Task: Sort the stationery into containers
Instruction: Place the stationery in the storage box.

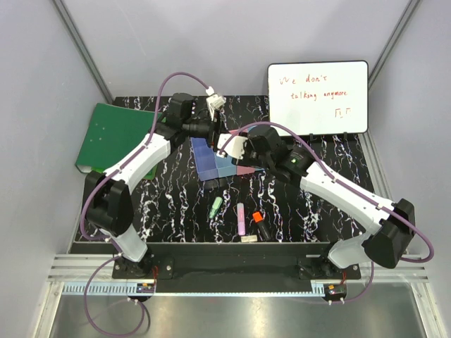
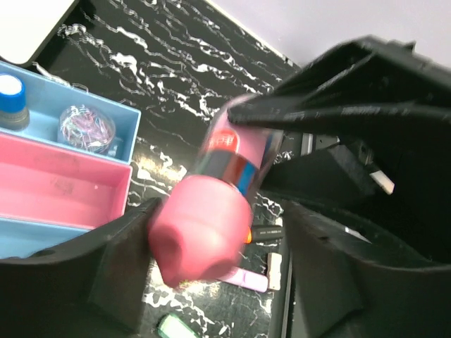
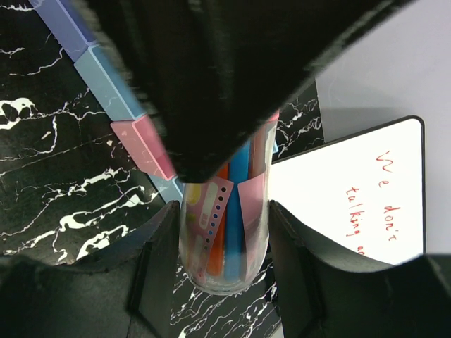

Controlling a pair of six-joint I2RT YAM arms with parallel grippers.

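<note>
Above bin row (image 3: 134,144), right gripper (image 3: 224,220) jaws narrow, clamped on pink-capped tube (image 2: 236,158). Left gripper (image 2: 222,218) jaws wider, flanking its cap, gap on one side. Only left wrist view shows clear jar (image 2: 86,128) and blue-capped bottle (image 2: 10,98) in light-blue bin (image 2: 49,121).

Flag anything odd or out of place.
The pink-capped tube hangs tilted in mid-air, between the fingers of both the left gripper and the right gripper at once, one at each end. Nothing looks spilled or damaged.
</note>
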